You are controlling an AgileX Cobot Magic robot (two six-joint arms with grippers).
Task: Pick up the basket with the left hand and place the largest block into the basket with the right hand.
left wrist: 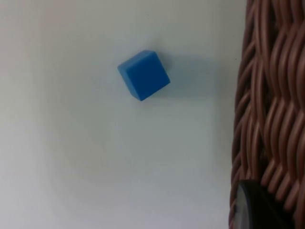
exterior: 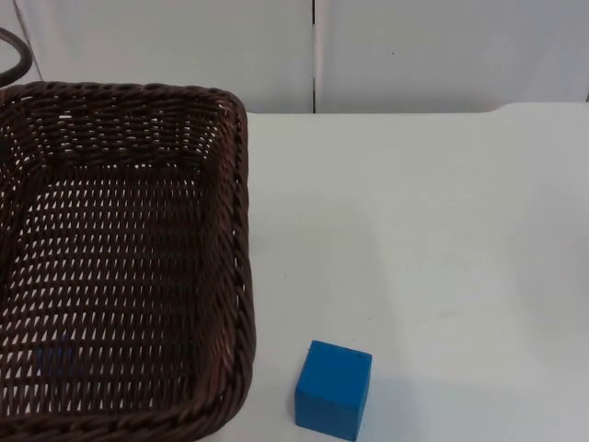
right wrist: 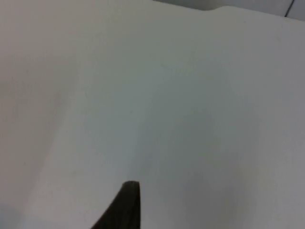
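Basket: a dark brown woven basket fills the left of the top view, looming large before the camera; its floor looks bare, a faint blue patch showing through the weave near its near edge.
Block: a single blue cube sits on the white table just right of the basket's near corner, apart from the rim.
Left gripper: the left wrist view shows a black fingertip against the basket's woven wall, with the cube on the table beyond; whether the fingers clamp the rim cannot be told.
Right gripper: one black fingertip hangs over bare table; its opening cannot be judged.
Backdrop: a grey partition wall closes the table's far edge.
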